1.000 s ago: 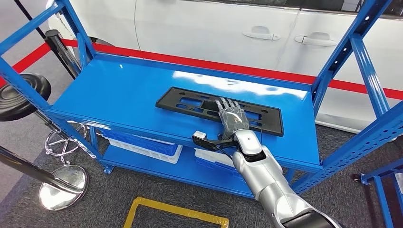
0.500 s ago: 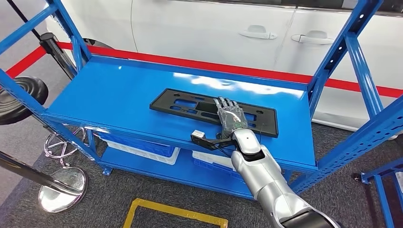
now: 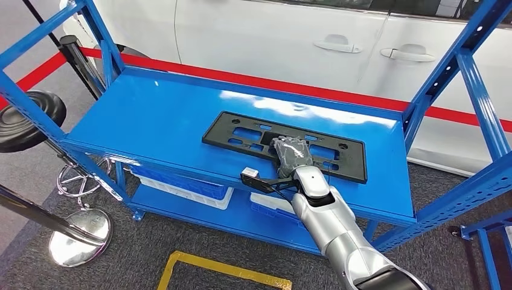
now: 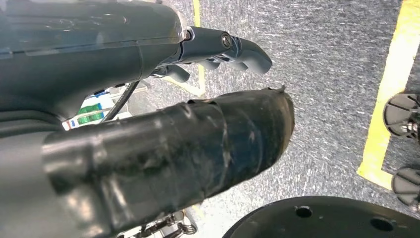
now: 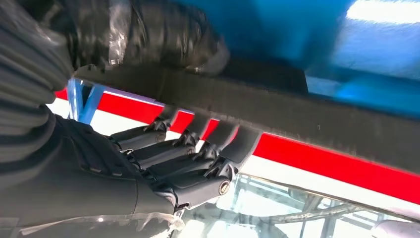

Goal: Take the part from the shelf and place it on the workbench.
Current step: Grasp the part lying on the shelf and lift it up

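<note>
Part [image 3: 241, 134]: black flat frame, lying on top shelf [image 3: 145, 121] | Right hand [image 3: 292, 152]: fingers curled over the near edge, thumb opposite, clamping it for lifting | Left hand [image 4: 218, 47]: hanging, cannot tell

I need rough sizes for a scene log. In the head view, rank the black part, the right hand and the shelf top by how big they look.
Largest to smallest:
1. shelf top
2. black part
3. right hand, which sits nearer the camera and still looks smallest.
</note>
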